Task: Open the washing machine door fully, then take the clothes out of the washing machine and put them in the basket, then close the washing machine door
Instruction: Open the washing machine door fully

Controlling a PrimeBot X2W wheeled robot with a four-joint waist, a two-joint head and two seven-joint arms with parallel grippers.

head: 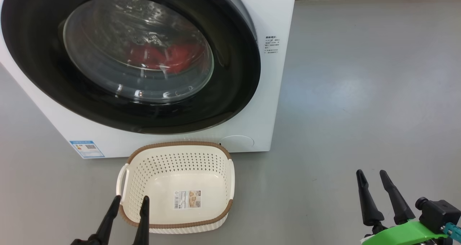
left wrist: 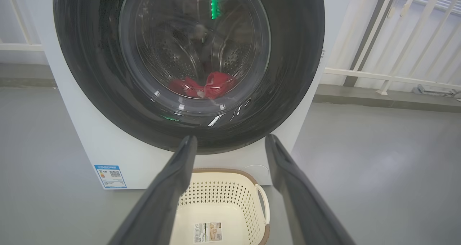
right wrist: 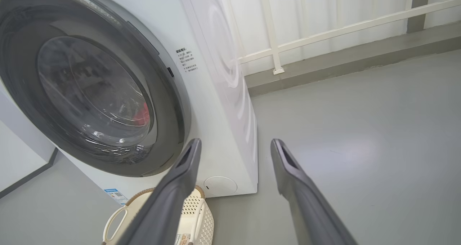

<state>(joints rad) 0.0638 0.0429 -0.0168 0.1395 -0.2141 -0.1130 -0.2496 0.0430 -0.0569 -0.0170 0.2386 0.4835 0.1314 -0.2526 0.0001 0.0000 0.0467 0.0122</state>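
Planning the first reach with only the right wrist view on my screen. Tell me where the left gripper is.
Observer: In the head view the left gripper is open, and its fingertips show in front of the near left corner of the basket.
Operator: Now report what is in that basket.
Observer: Nothing is loaded in it. There is just a paper label on its bottom.
Operator: Describe the load in the machine.
Observer: In the left wrist view the clothes are a red heap lying low in the drum, seen through the glass of the washing machine door.
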